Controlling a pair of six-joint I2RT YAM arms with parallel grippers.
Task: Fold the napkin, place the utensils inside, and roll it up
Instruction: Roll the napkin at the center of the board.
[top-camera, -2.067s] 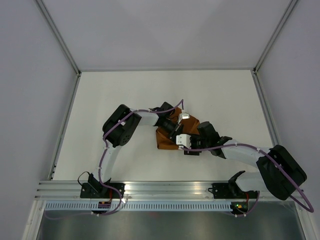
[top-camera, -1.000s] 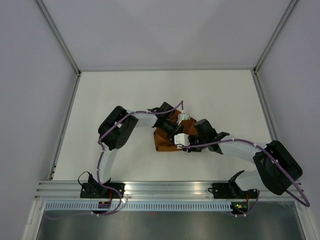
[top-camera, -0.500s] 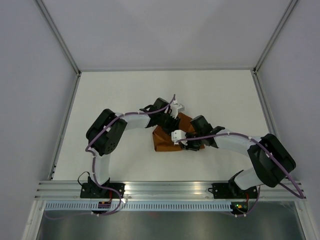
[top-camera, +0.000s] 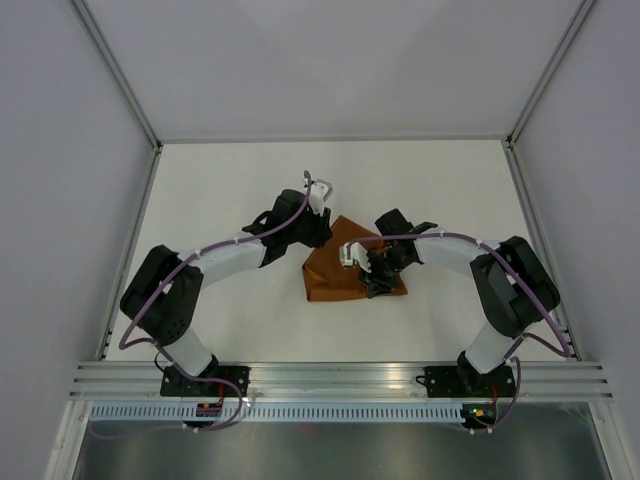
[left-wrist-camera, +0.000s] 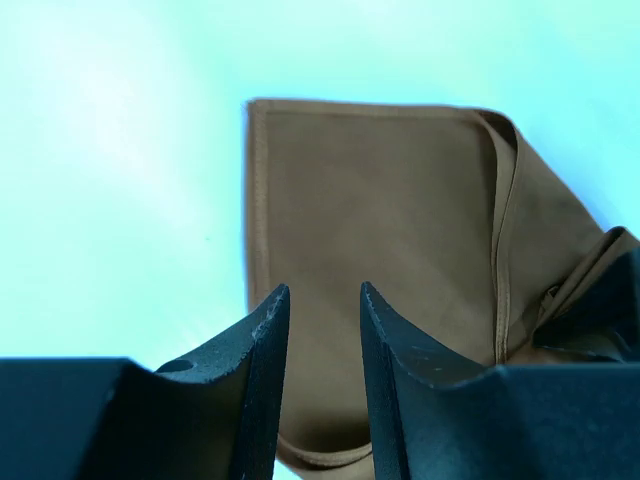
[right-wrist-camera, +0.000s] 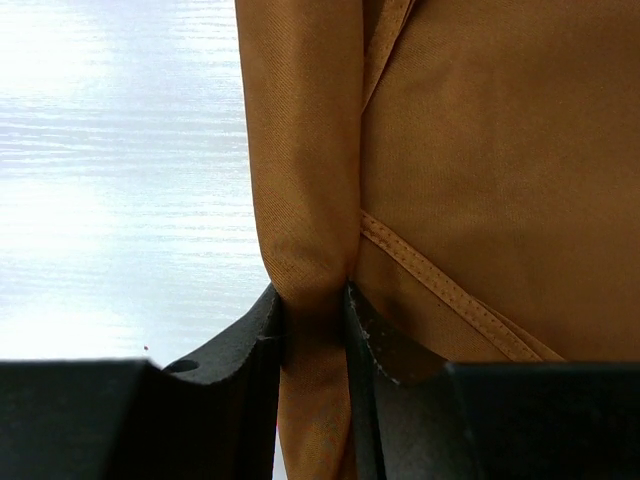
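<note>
The rust-orange napkin (top-camera: 335, 275) lies folded in the middle of the white table. My right gripper (top-camera: 377, 280) is on its near edge, toward the right. The right wrist view shows that gripper (right-wrist-camera: 313, 300) shut on a rolled fold of the napkin (right-wrist-camera: 300, 180), the cloth pinched between both fingers. My left gripper (top-camera: 320, 236) hovers at the napkin's far left corner. In the left wrist view its jaws (left-wrist-camera: 325, 300) stand open with nothing between them, above the flat napkin (left-wrist-camera: 370, 230). The utensils are hidden.
The white table (top-camera: 220, 190) is walled on three sides by pale panels. An aluminium rail (top-camera: 330, 376) carrying both arm bases runs along the near edge. The right arm's black gripper body (left-wrist-camera: 610, 310) shows at the left wrist view's right edge.
My left arm has swung up and to the left, above the napkin, and its jaws have opened a little. My right gripper has closed on the cloth, staying in nearly the same place.
</note>
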